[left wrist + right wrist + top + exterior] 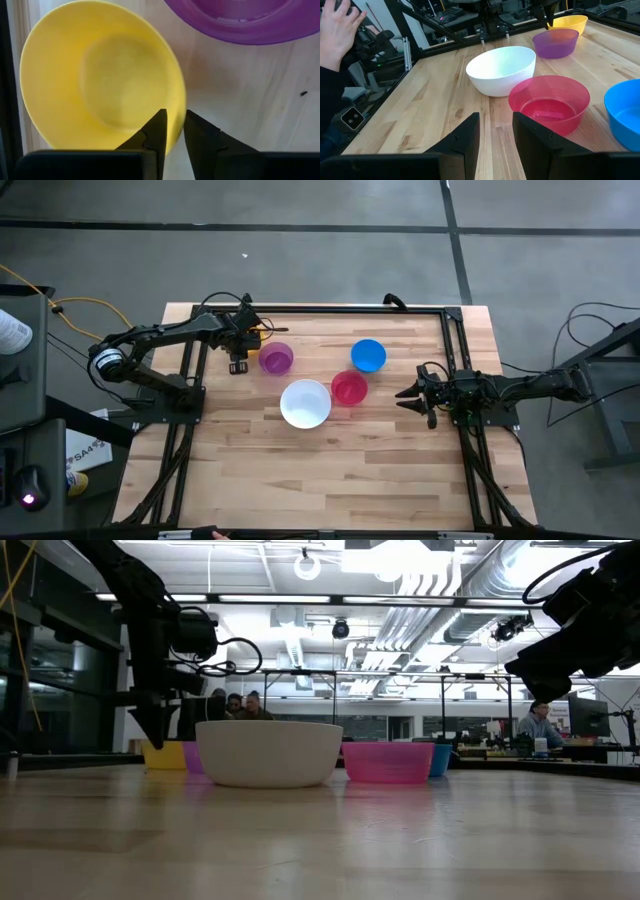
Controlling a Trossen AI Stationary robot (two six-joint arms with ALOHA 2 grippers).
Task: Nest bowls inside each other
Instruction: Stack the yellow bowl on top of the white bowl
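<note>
The yellow bowl stands at the table's far left, next to the purple bowl. My left gripper comes down on the yellow bowl's rim and is closing on it. The white bowl, red-pink bowl and blue bowl stand apart on their bases in the middle of the table. My right gripper waits open at the right, level, pointing at the red-pink bowl. My left gripper has the yellow bowl's rim between its two fingers, on the side toward the table's near edge. One finger is inside the bowl and the other outside. The fingers come steeply from above. The bowl's base is down at the table.
A black frame rail runs along the far edge just behind the yellow bowl, and side rails run down both sides. Bare wood lies toward the near edge. A person's hand shows beyond the table.
</note>
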